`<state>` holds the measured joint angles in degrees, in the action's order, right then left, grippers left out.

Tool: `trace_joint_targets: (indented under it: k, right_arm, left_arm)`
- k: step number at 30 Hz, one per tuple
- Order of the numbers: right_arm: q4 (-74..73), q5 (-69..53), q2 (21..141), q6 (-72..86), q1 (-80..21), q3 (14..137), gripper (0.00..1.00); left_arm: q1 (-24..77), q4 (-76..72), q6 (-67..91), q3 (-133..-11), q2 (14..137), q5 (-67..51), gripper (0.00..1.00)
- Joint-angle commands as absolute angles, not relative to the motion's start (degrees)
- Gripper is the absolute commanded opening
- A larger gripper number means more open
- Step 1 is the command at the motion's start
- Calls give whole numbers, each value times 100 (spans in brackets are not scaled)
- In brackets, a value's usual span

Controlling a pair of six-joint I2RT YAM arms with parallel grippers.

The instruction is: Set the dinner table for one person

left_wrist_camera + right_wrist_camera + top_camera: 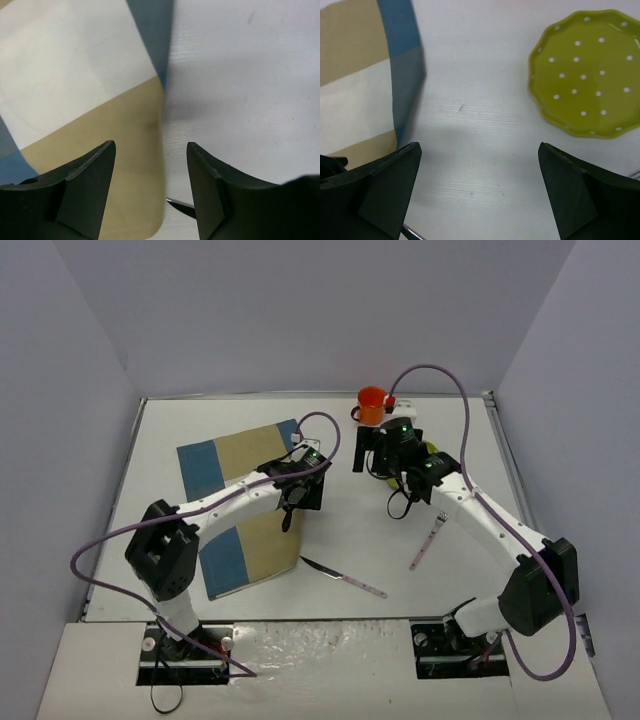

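Since nothing is set on the placemat (240, 455) yet, the job is judged to be near its start.

From above, the desk (230, 415) is seen as the big white top under everything. The placemat is laid on its left half, a bit crooked. An orange cup (372, 403) is stood at the far edge; what is in it cannot be told. A knife (343, 577) is left on the bare desk just beside the mat's near corner, and a pale-handled fork or spoon (428, 540) is left further right. The left end effector (290, 502) is held over the mat's right edge, and the right end effector (372, 452) near the cup.

From the left wrist, the left end effector's jaws are seen apart, with nothing between them. The mat's edge and the knife tip are seen below.

From the right wrist, the right end effector's jaws are spread wide and nothing is gripped. A green dotted plate (585, 75) is seen on the bare desk, well apart from the mat, and nothing is seen on it.

Next, the placemat should likely be moved. Its right edge must be pinched, and the left arm must be kept at the mat for this.
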<state>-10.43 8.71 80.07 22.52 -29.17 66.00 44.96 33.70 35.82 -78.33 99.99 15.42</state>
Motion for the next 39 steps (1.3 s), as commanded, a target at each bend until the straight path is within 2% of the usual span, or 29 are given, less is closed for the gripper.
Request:
trace_joint_targets:
  k: [1, 6, 12, 13, 16, 18, 23, 32, 39]
  right_arm:
    - [-905, 1072, 7188, 2535, -2559, 5980, 100]
    - [-905, 926, 6735, 2631, -2427, 5544, 100]
    - [-786, 681, 6517, 2816, -2417, 5178, 100]
    - [-735, 629, 6465, 2841, -2417, 5129, 100]
    - [-580, 395, 6399, 2848, -2417, 5020, 100]
    - [-466, 178, 6398, 2803, -2417, 4984, 100]
    - [170, -553, 6488, 2887, -2426, 4801, 100]
    - [2786, -2469, 7350, 3456, -2534, 4303, 98]
    - [3519, -2799, 8634, 3418, -3215, 4979, 96]
  left_arm:
    - [4735, 3763, 3686, -8123, 10436, 2125, 55]
    - [4790, 4040, 3733, -8310, 10918, 2391, 50]
    - [4790, 4117, 3760, -8306, 11193, 2598, 38]
    - [4784, 4128, 3773, -8300, 11231, 2601, 33]
    - [4761, 4133, 3778, -8269, 11254, 2586, 9]
    - [4711, 4125, 3705, -8262, 11163, 2558, 0]
    - [4417, 3670, 3156, -8003, 10449, 2132, 0]
    - [2643, 3200, 2040, -7774, 9040, -484, 0]
    - [1875, 3039, 1699, -7722, 8689, -2105, 0]
